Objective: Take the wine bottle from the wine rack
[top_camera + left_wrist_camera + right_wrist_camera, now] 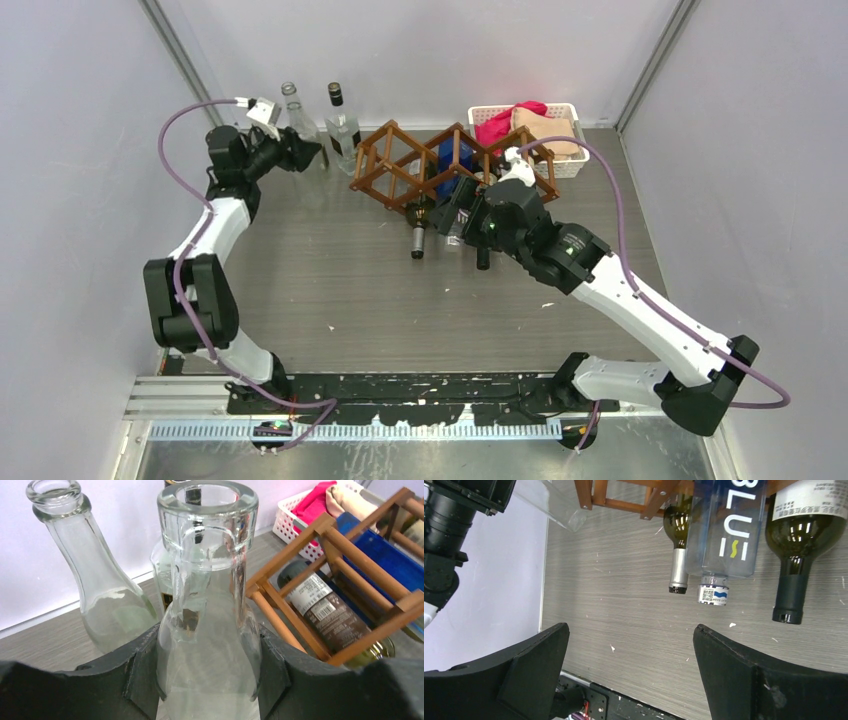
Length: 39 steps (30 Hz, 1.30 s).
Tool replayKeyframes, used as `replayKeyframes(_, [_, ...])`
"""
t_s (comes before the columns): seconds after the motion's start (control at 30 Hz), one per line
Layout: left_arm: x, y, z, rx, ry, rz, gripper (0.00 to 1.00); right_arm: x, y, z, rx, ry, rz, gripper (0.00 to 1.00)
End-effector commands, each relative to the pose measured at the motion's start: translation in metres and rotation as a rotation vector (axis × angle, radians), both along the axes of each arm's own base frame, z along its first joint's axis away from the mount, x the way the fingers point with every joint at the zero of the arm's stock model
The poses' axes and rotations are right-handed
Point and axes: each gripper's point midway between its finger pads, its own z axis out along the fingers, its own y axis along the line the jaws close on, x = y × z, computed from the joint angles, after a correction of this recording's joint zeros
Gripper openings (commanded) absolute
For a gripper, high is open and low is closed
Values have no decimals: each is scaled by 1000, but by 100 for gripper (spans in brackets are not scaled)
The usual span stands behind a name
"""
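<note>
The brown wooden wine rack (400, 165) stands at the back middle of the table. A dark wine bottle (418, 232), a blue-labelled clear bottle (724, 530) and another dark bottle (793, 575) lie in it, necks pointing toward the arms. My right gripper (455, 222) hovers open in front of those necks, its fingers (539, 650) holding nothing. My left gripper (305, 150), at the back left, is shut on an upright clear glass bottle (210, 595), its pads pressing both sides of the shoulder. The rack (300, 545) is just right of that bottle.
Another clear glass bottle (100, 580) and a black-capped clear bottle (341, 125) stand by the back wall next to the held one. A white plastic basket (566, 166) with pink and beige cloth sits behind the rack's right end. Walls close in on the left, back and right.
</note>
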Motion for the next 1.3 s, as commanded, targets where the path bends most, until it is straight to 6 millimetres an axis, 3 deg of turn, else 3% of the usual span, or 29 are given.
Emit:
replayKeyframes(0.0, [21, -7, 72, -102, -236, -6, 0, 11, -15, 21, 40, -76, -86, 100])
replayKeyframes(0.43, [51, -47, 34, -71, -295, -108, 0, 24, -20, 10, 34, -67, -141, 100])
replayKeyframes(0.97, [61, -48, -6, -8, -382, -125, 0, 29, -25, 9, 51, -67, -175, 100])
replayKeyframes(1.27, [53, -49, -28, 2, -366, -131, 5, 28, -30, 10, 58, -71, -191, 100])
